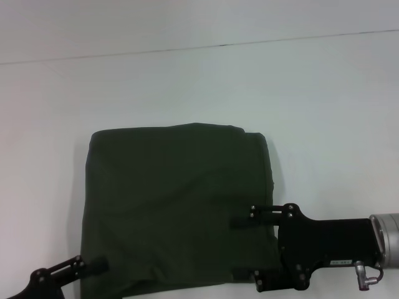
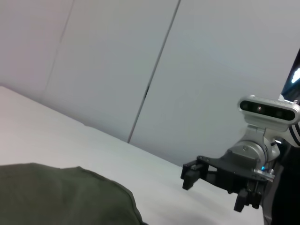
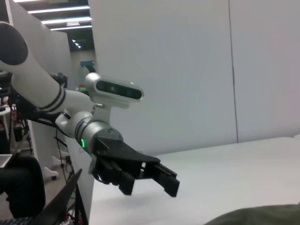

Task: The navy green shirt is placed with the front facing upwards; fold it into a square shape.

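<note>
White table (image 1: pixel 187 81) holds the folded navy green shirt (image 1: pixel 174 205) between the open left hand (image 1: pixel 93 274) and open right hand (image 1: pixel 240 248).

The shirt (image 1: pixel 177 212) is matt, soft green cloth, faintly creased. The counter (image 1: pixel 187 81) looks smooth, pale and dull. The right end effector (image 1: pixel 240 247) is matt black, its wrist brushed metal.

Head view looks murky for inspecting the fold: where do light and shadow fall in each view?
Head view: navy green shirt nearly uniformly dark, creases barely readable, table evenly lit. Left wrist view: soft, bright lamp at the right edge. Right wrist view: bright ceiling strips.
</note>
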Controlling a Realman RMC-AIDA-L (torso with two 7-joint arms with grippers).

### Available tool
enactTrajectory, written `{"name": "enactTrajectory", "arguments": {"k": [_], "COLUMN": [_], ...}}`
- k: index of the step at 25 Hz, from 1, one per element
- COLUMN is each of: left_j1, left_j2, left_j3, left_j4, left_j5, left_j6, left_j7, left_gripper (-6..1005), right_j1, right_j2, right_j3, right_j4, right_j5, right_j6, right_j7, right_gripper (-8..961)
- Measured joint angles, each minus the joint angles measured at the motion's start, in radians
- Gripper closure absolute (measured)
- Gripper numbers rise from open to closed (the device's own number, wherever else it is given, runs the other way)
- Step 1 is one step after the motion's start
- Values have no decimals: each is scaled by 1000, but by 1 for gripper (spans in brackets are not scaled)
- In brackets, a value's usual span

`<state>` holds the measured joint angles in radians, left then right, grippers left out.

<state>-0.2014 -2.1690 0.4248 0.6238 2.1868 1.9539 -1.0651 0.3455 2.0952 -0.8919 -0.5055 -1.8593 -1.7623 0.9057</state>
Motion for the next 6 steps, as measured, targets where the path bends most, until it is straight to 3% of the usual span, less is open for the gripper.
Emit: {"name": "enactTrajectory", "arguments": {"k": [6], "left_j1": [-6], "left_j2": [-1], "left_j3": [2], "left_j4": [-6], "left_j5": [4], "left_j6": [-2], "left_j7": [4], "left_gripper": [276], "right_j1": [10], "right_j2": [0], "right_j3": [1], "right_j4": [41], "right_j5": [2], "right_j6": [-8], "right_j7": [-26], "right_gripper": [193]}}
